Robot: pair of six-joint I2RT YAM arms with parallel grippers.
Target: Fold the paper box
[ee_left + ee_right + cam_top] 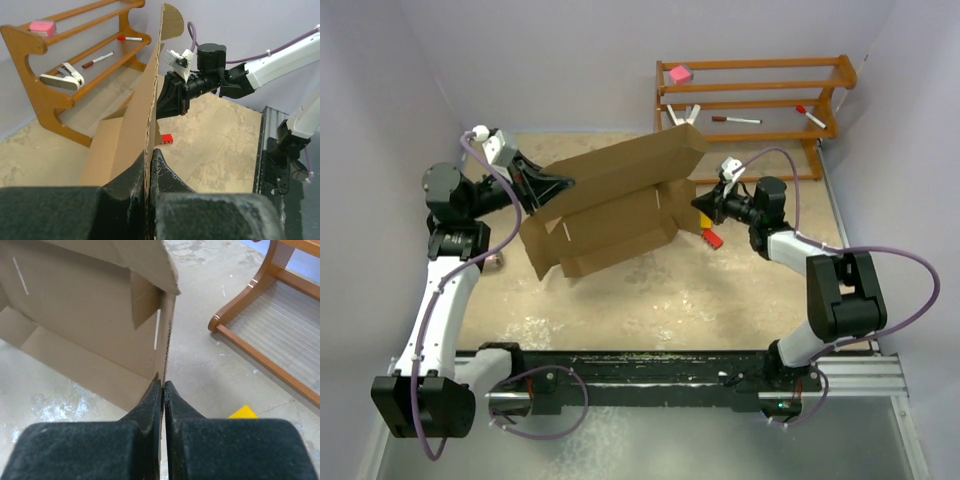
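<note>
Box (610, 205) mid-table between your arms, half formed: long panel raised, side flaps loose, nothing tucked. Your left gripper (150, 156) clamped on one wall edge, right gripper (163, 385) clamped on opposite edge. Remaining, likely: tuck flaps, close lid.

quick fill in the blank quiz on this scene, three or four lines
1. The left gripper is ___ on the box.
2. The pink block sits on the rack's ___ shelf.
3. The right gripper grips the ___ too.
Missing: shut; top; box.
</note>
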